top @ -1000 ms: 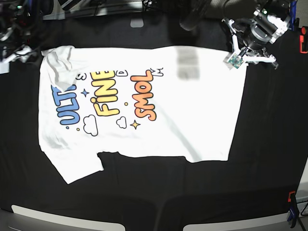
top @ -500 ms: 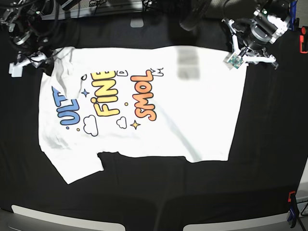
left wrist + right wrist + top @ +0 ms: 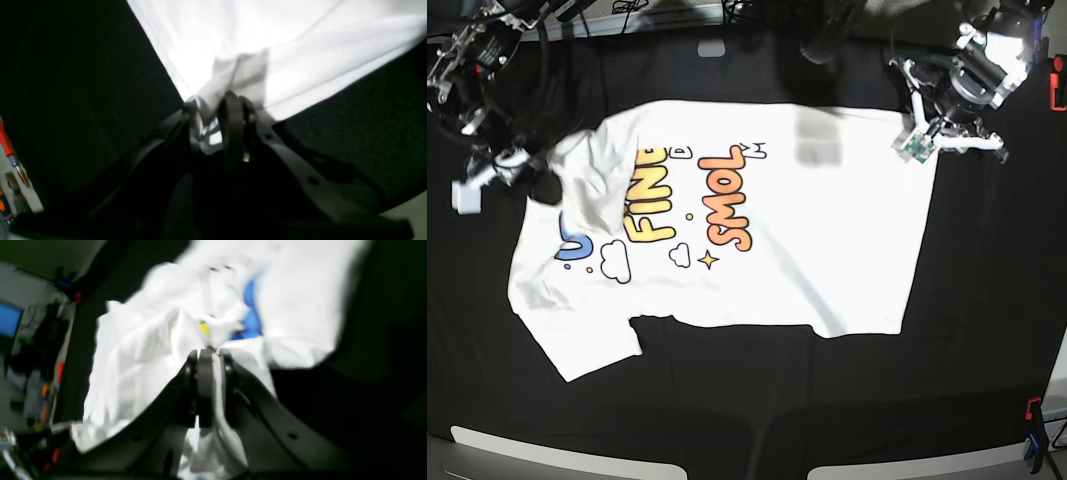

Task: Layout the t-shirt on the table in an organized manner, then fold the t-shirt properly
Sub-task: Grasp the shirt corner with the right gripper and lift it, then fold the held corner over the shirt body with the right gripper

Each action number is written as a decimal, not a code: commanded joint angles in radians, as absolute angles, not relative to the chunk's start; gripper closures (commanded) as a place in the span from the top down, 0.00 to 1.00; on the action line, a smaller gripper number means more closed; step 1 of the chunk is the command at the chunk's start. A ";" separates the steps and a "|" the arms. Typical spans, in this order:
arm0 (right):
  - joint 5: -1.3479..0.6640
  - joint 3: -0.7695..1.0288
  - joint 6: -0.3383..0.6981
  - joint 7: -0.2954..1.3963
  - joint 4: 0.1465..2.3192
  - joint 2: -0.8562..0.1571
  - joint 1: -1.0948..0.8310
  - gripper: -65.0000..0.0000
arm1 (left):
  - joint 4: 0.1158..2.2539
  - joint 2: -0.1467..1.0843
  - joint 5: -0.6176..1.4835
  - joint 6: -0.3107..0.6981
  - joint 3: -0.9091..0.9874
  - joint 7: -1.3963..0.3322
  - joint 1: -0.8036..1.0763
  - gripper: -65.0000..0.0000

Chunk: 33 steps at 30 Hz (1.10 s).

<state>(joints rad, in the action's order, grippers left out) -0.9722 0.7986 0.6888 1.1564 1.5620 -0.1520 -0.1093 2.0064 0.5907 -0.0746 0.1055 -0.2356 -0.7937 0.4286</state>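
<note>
Three views split the scene between them: the base view takes in the whole t-shirt (image 3: 757, 215) lying print-up on the black table (image 3: 757, 400), while each wrist view shows only the patch of cloth at its own claw. From above, the shirt spreads across the middle of the table with the orange and yellow lettering (image 3: 687, 195) readable, one sleeve (image 3: 577, 340) flat at the lower left of that view, and the upper left part bunched and folded over so that it covers most of the blue lettering (image 3: 575, 248). The right gripper (image 3: 525, 165) sits at that bunched edge, at the left of the base view, but its jaws are too small there to judge; the right wrist view settles it, showing the right gripper (image 3: 208, 355) with its dark fingers (image 3: 205, 373) pressed together on a ridge of white cloth, a streak of yellow and a patch of blue print just beyond them, all somewhat blurred. The left gripper (image 3: 937, 128) is at the shirt's top right corner in the base view; the left wrist view shows the left gripper (image 3: 217, 113) set narrow with a fold of the white hem corner pinched between its fingers (image 3: 233, 123), the shirt (image 3: 267, 50) fanning away flat over the table (image 3: 66, 83). A red clip (image 3: 1058, 95) is at the table's right edge
</note>
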 commanded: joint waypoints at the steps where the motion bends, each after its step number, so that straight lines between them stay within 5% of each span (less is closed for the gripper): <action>1: -1.004 0.768 0.698 1.142 1.601 -0.163 -0.100 0.00 | 2.024 0.601 -0.077 0.094 -0.229 -0.785 0.424 0.18; 15: -0.770 0.154 0.698 1.126 1.689 -0.163 -0.064 0.00 | 2.024 0.601 -0.077 0.094 -0.229 -0.786 0.424 0.18; 17: -0.762 0.109 0.698 1.125 1.689 -0.163 -0.056 0.14 | 2.024 0.601 -0.077 0.094 -0.229 -0.786 0.424 0.18; 21: -0.762 0.062 0.698 1.129 1.689 -0.162 -0.041 0.41 | 2.024 0.601 -0.077 0.094 -0.229 -0.786 0.424 0.18; 29: -0.774 0.133 0.684 1.130 1.704 -0.158 -0.034 0.41 | 2.024 0.601 -0.077 0.094 -0.229 -0.786 0.424 0.18; 33: -0.939 0.208 0.698 1.135 1.744 -0.158 -0.034 0.41 | 2.024 0.601 -0.077 0.094 -0.229 -0.785 0.424 0.18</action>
<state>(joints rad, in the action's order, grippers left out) -0.9203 0.2077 0.6861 1.1534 1.7222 -0.1520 -0.0517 2.0064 0.5903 -0.0742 0.1051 -0.2356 -0.7937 0.4290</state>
